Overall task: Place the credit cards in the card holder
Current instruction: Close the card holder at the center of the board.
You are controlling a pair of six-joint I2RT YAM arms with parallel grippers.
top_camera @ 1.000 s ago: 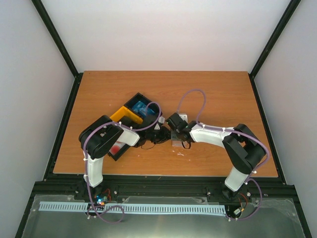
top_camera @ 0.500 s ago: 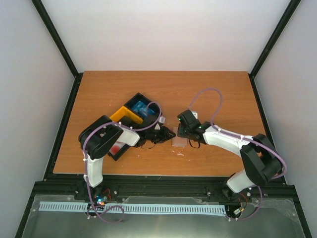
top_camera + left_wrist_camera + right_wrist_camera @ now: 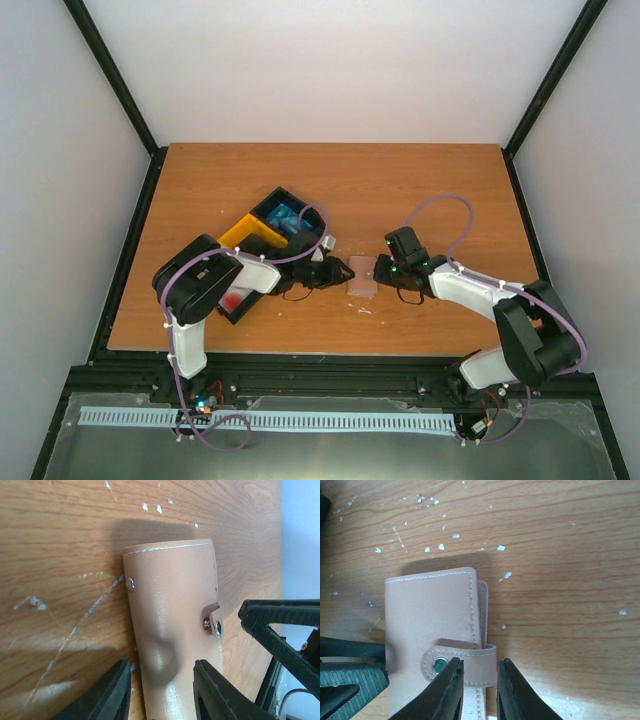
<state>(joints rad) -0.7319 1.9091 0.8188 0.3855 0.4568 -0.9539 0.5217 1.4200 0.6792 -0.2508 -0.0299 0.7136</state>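
Closed card holder flat on tabletop, left jaws apart astride one end of it, right jaws narrow around its snap strap, whether clamped cannot tell

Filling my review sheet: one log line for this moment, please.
card holder closed, flat on table | left gripper straddles one end | right gripper at snap strap

The card holder looks like smooth tan leather with a soft shine, a stitched edge and small shiny metal studs. The table is wood with a clear grain, scratched and dotted with white flecks. The left gripper has fingers of dull black plastic.
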